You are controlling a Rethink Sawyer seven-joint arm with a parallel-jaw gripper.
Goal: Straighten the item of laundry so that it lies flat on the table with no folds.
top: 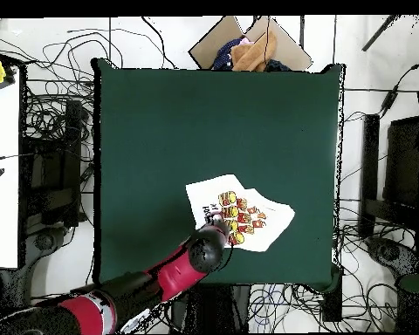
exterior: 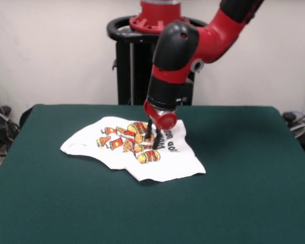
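Your gripper (exterior: 153, 136) is down on the shirt (exterior: 134, 148), fingers slightly apart w/ tips on the print, near the table (exterior: 244, 193) back edge. Grasp step; next, pinch & pull outward.

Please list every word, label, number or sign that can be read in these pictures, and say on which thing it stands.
Black block lettering on the item of laundry, beside the gripper: only partly readable; letters like "O" and "D" show in the front view.
The same lettering in the overhead view: too small to read.
Robot arm and table: no text visible.
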